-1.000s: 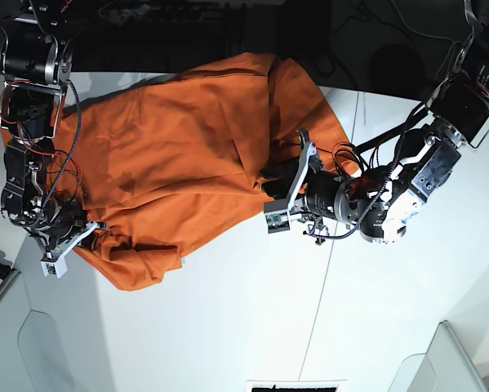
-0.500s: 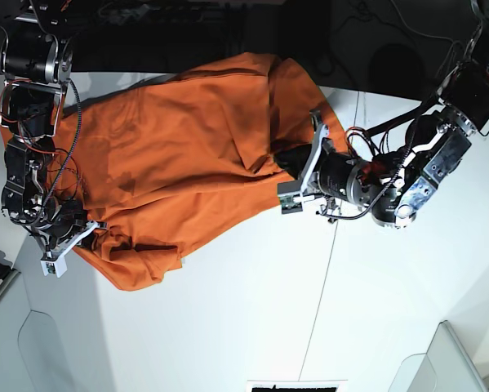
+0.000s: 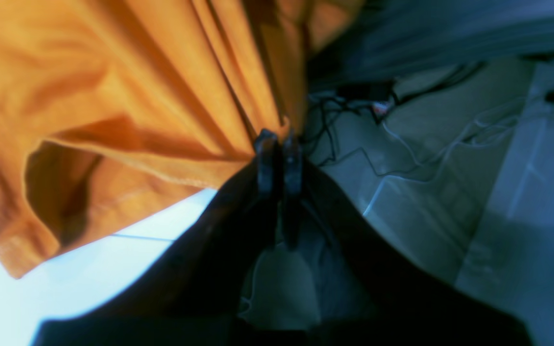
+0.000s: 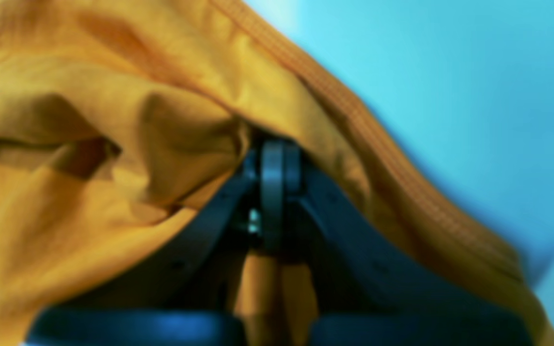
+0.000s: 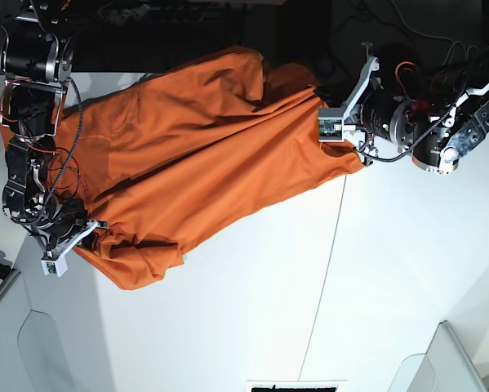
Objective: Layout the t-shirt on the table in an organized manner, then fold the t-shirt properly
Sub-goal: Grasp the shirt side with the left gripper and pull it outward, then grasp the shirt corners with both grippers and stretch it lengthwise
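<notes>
The right tool (image 5: pixel 87 231) is clamped on the bunched lower corner of the orange t-shirt (image 5: pixel 195 155), which stretches rumpled and creased across the white surface (image 5: pixel 252 302). At its far edge the left tool (image 5: pixel 330 122) pinches the cloth. A thin dark seam (image 5: pixel 326 278) crosses the surface; beyond it the room is dark.

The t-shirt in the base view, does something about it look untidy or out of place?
Yes. The t-shirt lies crumpled, with diagonal folds, and its far edge hangs over the back of the table. The left gripper and right gripper each pinch one side.
</notes>
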You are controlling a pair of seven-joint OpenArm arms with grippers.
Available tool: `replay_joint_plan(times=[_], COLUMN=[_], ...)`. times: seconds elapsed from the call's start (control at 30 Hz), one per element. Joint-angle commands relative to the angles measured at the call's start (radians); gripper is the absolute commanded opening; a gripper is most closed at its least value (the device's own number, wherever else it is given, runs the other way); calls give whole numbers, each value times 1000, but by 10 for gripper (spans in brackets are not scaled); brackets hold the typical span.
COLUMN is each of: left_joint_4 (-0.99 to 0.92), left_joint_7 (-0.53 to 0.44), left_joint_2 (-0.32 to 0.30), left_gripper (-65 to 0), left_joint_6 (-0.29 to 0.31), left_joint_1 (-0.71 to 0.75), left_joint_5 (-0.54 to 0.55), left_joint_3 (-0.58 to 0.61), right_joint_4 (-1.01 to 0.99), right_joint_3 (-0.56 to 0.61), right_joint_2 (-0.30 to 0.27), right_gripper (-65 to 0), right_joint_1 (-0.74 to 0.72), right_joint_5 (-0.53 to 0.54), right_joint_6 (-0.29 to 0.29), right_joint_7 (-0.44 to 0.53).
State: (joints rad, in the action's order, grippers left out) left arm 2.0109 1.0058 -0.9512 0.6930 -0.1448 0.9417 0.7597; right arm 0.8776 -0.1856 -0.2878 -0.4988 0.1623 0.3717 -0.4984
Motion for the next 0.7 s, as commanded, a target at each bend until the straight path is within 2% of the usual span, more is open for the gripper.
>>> replay_joint_plan(times=[0.0,0.1,0.2,0.27,0.43,0.53,0.6,0.67], left_joint_4=[21,24,24,24,24,24,23,18], left_joint_7=[2,5,6,7,7,-37,-82,-127], left_joint_2=[-23,-30,-30,-30,-29,-23,10,71], left_gripper=[-650,-638,-473,-426,-426,-426,-427,-430], left_joint_6=[5,5,5,5,5,5,5,5], left_joint_1=[-2,6,1,-11,-55,-60,-60,-59], left_joint_5=[13,12,10,-2,-2,-3,-21,-62], left_joint_3=[-8,-8,-8,-8,-48,-147,-241,-331], right_joint_4=[7,7,7,7,7,7,7,7], right_joint_3=[-2,-2,-2,-2,-2,-2,-2,-2], right_joint_2=[-12,-11,-11,-11,-11,-11,-11,-10], right_gripper=[-650,-650,-650,-650,-650,-650,-650,-650], right_joint_1=[-19,-19,-19,-19,-19,-19,-19,-19], right_joint_5=[-14,-13,-13,-13,-13,-10,17,68], right_joint_6=[-6,-6,-6,-6,-5,-5,-2,29], right_joint_7=[-13,-13,-13,-13,-18,-18,-18,-18])
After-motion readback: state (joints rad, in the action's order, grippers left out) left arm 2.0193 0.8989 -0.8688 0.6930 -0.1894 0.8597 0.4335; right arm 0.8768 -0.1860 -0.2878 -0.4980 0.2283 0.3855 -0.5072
